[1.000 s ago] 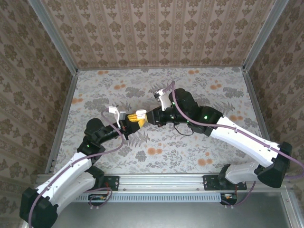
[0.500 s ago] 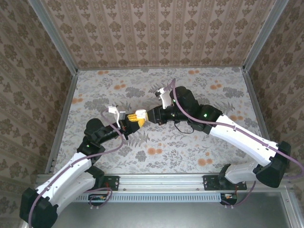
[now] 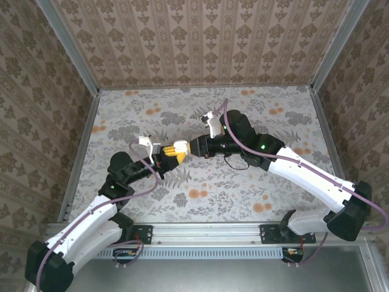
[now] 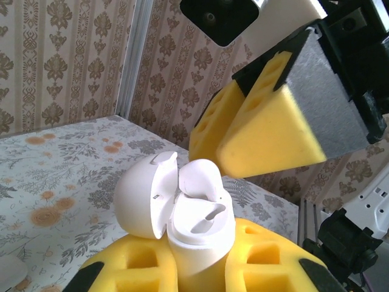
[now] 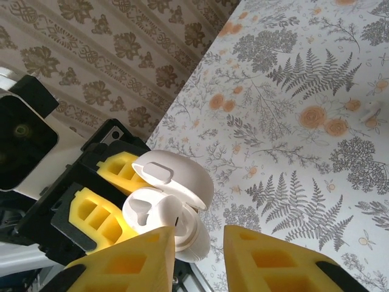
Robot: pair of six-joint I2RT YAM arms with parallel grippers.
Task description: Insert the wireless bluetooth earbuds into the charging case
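Wallpapered walls (image 3: 200, 42) w/ damask print box in a floral-print tabletop (image 3: 243, 188), w/ aluminium posts (image 3: 332, 42) at the back corners. Mid-table, raised off the cloth, the left gripper (image 4: 200, 267) clamps a white rounded plastic charging case (image 4: 197, 234), lid flipped open. One small white plastic earbud (image 4: 197, 179) sits in its top. The right gripper (image 5: 200, 255) hangs close by the case, yellow foam pads (image 5: 267, 258) parted a little, gripping nothing. A tiny white speck (image 5: 371, 111) lies on the cloth beyond, too small to tell.

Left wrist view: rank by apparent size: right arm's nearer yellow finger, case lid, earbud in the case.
1. right arm's nearer yellow finger
2. case lid
3. earbud
Finger may only look biggest from nearness to the camera.
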